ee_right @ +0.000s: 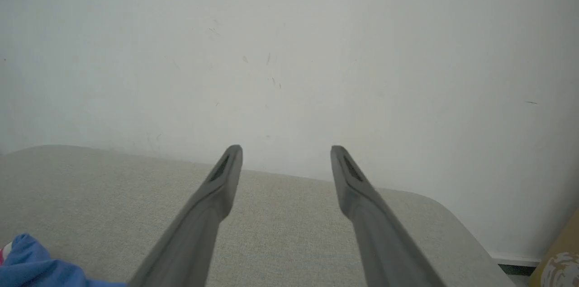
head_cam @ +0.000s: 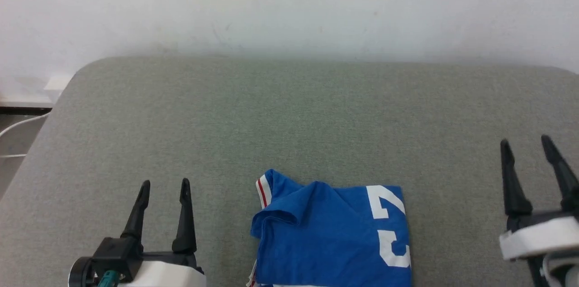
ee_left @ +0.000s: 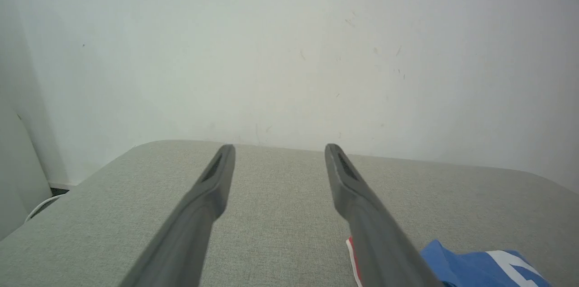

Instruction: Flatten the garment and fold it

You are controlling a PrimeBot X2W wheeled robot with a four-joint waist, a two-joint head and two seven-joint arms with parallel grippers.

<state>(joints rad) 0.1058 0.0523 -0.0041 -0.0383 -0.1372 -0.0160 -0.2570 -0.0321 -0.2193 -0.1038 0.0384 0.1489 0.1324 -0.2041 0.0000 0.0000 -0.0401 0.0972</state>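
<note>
The garment (head_cam: 332, 237), a royal-blue T-shirt with a white number and a red-striped white trim edge, lies folded into a compact rectangle at the near middle of the grey padded surface (head_cam: 289, 115). My left gripper (head_cam: 165, 187) stands open to its left, apart from it, with nothing between its fingers. My right gripper (head_cam: 527, 144) is open to the right of the garment, also empty. In the left wrist view the gripper (ee_left: 279, 151) points at the wall, with the garment's corner (ee_left: 479, 266) at the lower right. A blue edge of the garment (ee_right: 31, 266) shows at the lower left of the right wrist view, beside that gripper (ee_right: 286, 151).
A white wall (head_cam: 289, 7) rises directly behind the padded surface. A white cable (head_cam: 18, 126) runs past the surface's left edge. A brown box corner (ee_right: 558, 260) sits on the floor beyond the right end.
</note>
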